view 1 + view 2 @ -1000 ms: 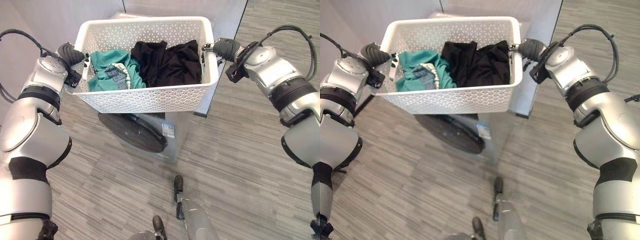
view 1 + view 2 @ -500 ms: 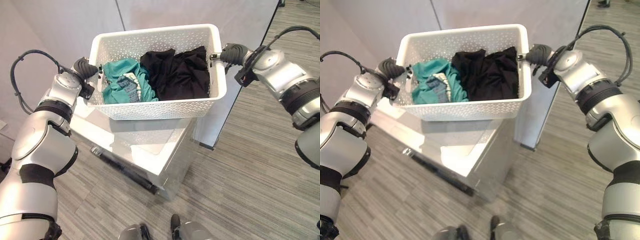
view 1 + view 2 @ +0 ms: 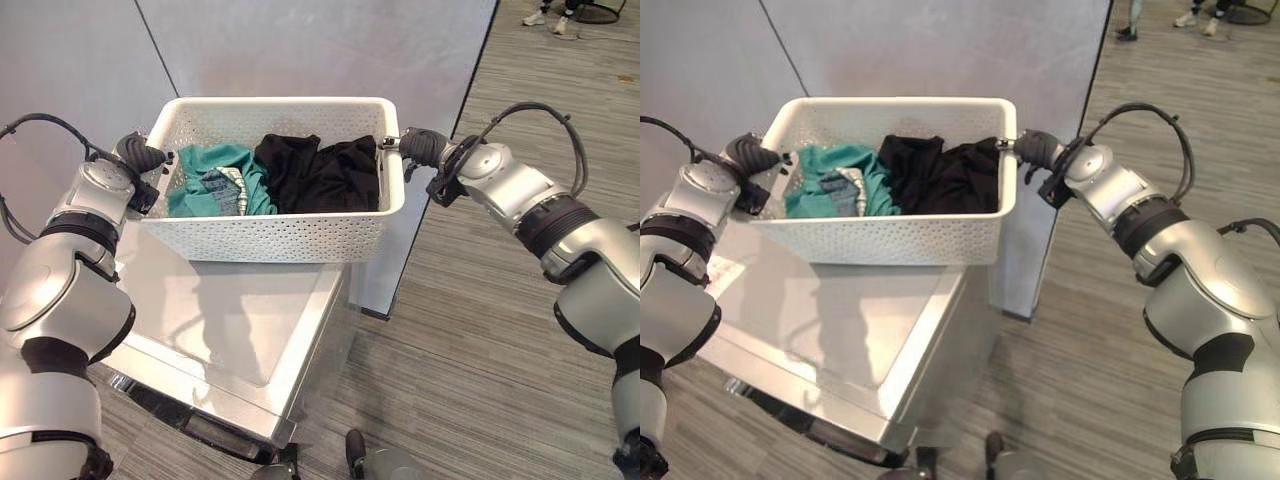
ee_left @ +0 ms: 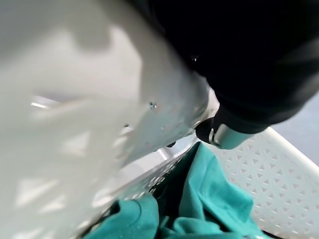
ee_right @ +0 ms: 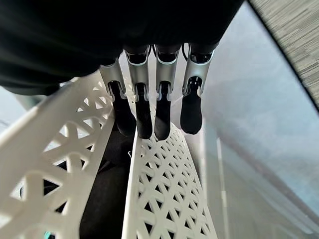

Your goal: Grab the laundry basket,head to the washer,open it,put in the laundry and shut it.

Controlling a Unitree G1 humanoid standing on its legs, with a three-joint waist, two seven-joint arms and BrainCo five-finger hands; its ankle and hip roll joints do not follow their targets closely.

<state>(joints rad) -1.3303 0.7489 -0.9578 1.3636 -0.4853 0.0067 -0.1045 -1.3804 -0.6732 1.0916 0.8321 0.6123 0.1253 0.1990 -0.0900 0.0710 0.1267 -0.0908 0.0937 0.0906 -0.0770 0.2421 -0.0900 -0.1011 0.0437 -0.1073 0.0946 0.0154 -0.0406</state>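
I hold a white perforated laundry basket (image 3: 270, 235) level between both hands, just above the white top of the washer (image 3: 220, 320). Teal clothes (image 3: 205, 190) lie in its left half and black clothes (image 3: 320, 175) in its right. My left hand (image 3: 140, 160) grips the basket's left end, where teal cloth (image 4: 209, 199) shows past a dark fingertip (image 4: 224, 134). My right hand (image 3: 420, 148) is shut on the right end, its fingers (image 5: 144, 114) curled over the lattice rim (image 5: 164, 199).
A grey partition wall (image 3: 300, 50) stands right behind the basket and ends at a dark vertical edge (image 3: 470, 90). Grey plank floor (image 3: 480, 330) opens to the right of the washer. A person's shoes (image 3: 545, 18) show far off at the top right.
The camera has shifted: the washer's dark front door has mostly dropped out of sight and its white top now lies under the basket. Both hands keep their hold on the basket.
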